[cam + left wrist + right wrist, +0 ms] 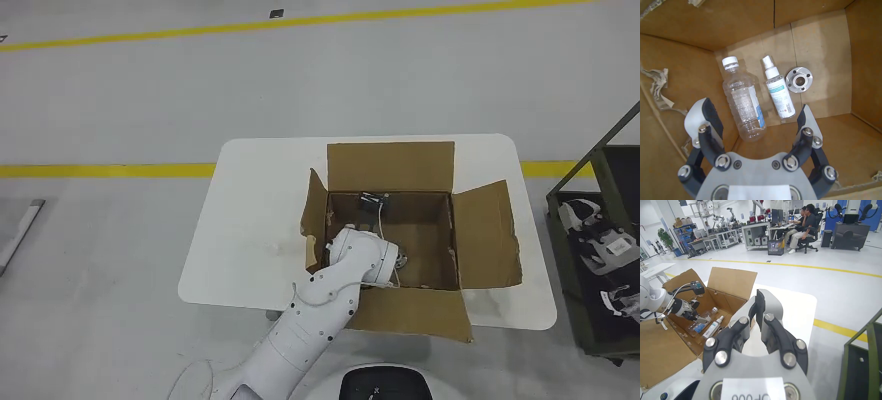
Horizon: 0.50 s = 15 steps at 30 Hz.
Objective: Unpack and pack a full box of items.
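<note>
The left gripper (755,106) hung inside the box (390,165), its jaws spread wide and holding nothing, set above the bottle (743,102). The bottle lay on its side on the box floor against one wall. A spray bottle (779,92) lay just beside it, and a metal flange (798,79) lay flat just beyond that, nearer the middle of the box.

The bottle looked empty and thin-walled, so it was probably light, easily dented, and liable to roll. A gentle pinch across its ribbed middle seemed the safest hold. The spray bottle looked stiffer and fit to be taken across its body. The flange would likely be heavy and slick, and lying flat it offered only its rim.

The right gripper (758,306) stood outside the box, its pads nearly together around nothing.
</note>
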Available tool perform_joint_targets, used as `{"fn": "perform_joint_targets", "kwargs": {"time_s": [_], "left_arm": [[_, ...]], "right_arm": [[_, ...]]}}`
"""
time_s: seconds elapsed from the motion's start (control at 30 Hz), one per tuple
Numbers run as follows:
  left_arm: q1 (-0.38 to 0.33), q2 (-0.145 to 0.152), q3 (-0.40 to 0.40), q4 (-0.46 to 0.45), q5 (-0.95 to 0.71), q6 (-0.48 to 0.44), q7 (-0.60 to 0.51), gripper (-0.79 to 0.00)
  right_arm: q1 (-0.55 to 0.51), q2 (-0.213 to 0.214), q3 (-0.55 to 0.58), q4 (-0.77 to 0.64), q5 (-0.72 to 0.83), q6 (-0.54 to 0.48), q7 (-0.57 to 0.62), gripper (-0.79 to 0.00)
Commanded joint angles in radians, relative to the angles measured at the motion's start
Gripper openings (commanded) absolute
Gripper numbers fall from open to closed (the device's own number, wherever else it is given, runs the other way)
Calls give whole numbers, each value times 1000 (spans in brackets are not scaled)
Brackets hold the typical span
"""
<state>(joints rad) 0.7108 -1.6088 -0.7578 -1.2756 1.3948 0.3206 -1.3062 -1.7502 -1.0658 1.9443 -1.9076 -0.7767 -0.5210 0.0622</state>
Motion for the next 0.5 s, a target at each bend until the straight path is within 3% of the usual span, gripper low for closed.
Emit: {"fn": "perform_joint_targets", "kwargs": {"time_s": [0.0, 0.2, 0.37, 0.47], "left_arm": [[0, 0, 0, 0, 0, 0, 0, 0], [11, 1, -7, 7, -2, 2, 23, 0], [6, -3, -41, 81, -1, 37, 15, 0], [-15, -13, -47, 120, -14, 51, 3, -62]], "right_arm": [[8, 0, -5, -2, -6, -1, 6, -785], [28, 0, -21, -2, -23, 0, 18, -785], [44, -1, -41, 7, -42, -3, 26, -785], [57, -1, -61, 11, -49, -6, 31, -785]]}}
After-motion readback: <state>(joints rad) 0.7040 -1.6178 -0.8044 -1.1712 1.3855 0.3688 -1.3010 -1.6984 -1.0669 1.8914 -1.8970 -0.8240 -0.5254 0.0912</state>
